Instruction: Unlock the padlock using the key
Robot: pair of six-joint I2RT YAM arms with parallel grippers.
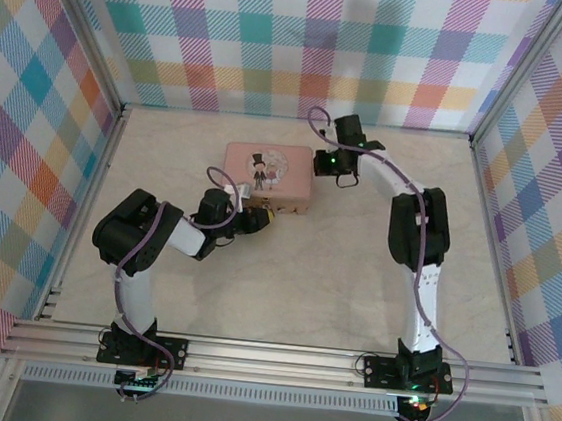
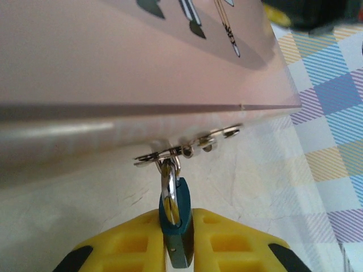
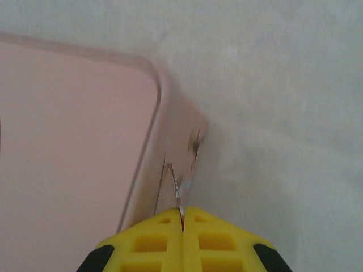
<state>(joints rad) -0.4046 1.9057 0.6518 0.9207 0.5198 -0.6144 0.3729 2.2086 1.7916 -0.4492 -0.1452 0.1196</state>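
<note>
Pinching the padlock [image 2: 177, 218] — left claw [image 2: 180, 229] low beside the tin [image 2: 113, 56]

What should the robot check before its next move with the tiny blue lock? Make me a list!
1. Left gripper clamps the small teal padlock: ok.
2. Padlock hangs from the metal hasp on the pink rectangular tin: ok.
3. Right gripper is shut on a thin silver sliver: ok; whether that is the key: cannot tell.
4. Keyhole can be reached: cannot tell, it is hidden.
5. Right gripper is close to the padlock: not ok; it is at the tin's right end, the padlock on the near side.
</note>
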